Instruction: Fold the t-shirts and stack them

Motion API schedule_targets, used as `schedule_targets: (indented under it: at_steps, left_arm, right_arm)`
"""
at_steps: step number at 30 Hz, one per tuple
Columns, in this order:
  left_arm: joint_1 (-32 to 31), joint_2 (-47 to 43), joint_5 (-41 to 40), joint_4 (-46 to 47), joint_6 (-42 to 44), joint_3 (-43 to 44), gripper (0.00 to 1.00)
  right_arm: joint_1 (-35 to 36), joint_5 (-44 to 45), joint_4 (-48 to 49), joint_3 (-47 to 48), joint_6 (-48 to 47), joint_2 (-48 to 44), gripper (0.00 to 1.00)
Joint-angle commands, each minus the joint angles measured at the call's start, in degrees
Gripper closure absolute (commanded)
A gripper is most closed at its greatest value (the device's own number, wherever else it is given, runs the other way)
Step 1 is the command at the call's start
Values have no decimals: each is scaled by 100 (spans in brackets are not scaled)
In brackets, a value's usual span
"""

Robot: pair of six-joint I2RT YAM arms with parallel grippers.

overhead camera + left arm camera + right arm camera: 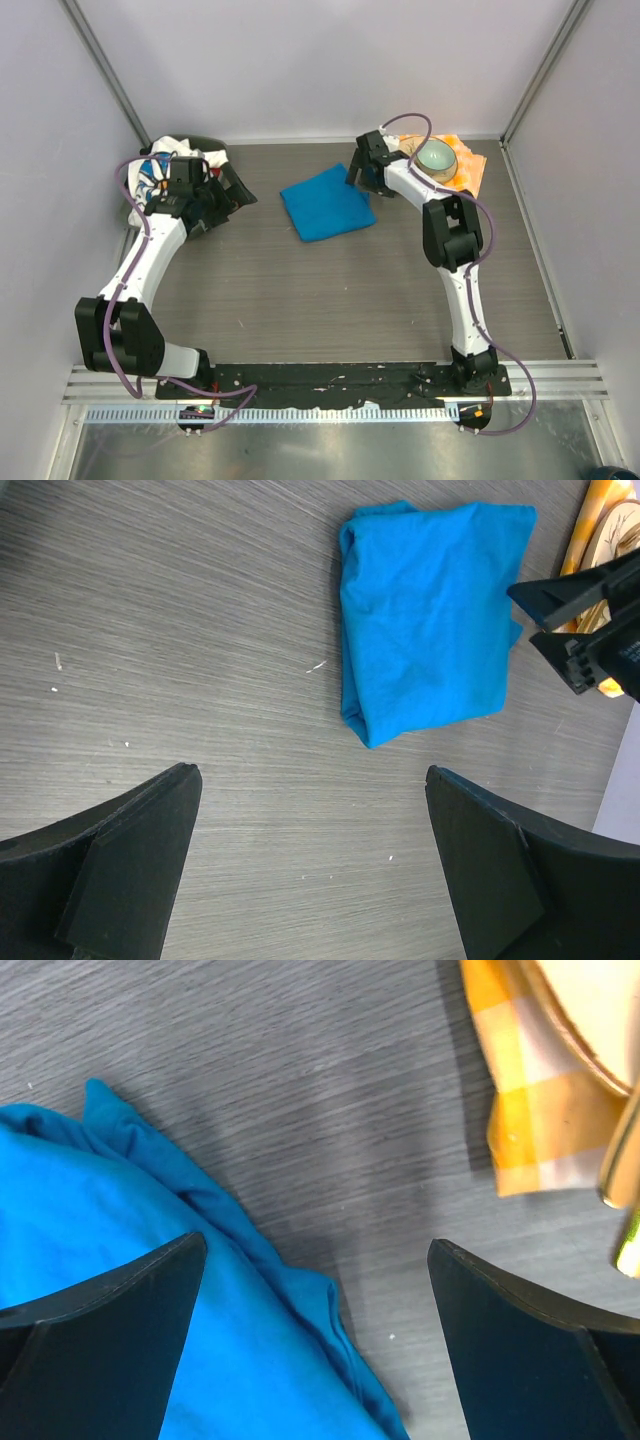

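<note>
Blue shirt (328,203) folded flat at mid-table (330,300), toward the back wall. White shirt (165,165) bunched in the back-left corner, not yet folded. Left gripper (222,192) just beside that heap, pointing toward the blue shirt, fingers spread wide with nothing between them. Right gripper (362,182) at the blue shirt's right edge, likewise spread and empty, straddling the hem in its wrist view, cloth under one finger and bare table under the other. Likely trouble from here: a pinch at that hem catching only the top layer, with the fold peeling open on the lift. Also a drag instead of a clean lift, rumpling the neat square. On the right, napkin (470,170) and bowl (437,157) close beside the arm, open to a snag or a knock on any outward swing. On the left, risk of a grab into the heap taking a wad rather than one edge, leaving the white shirt twisted and hard to spread. With both arms reaching inward together, some chance of a clash over the blue shirt.
</note>
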Motion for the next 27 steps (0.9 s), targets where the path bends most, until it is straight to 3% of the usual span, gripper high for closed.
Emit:
schedule_targets:
  at_steps: [1,10,27]
  left_arm:
    - [-30,-146,-22,49,134,147,0]
    - [-31,-146,-57,31,160,164,0]
    - [-30,-49,-66,22,169,138,0]
  right_arm:
    - [-16,-256,439,499,-87,141,0]
    - [-95,-238,500,904,-95,590,0]
    - [-745,-256,544,359,-69,748,0]
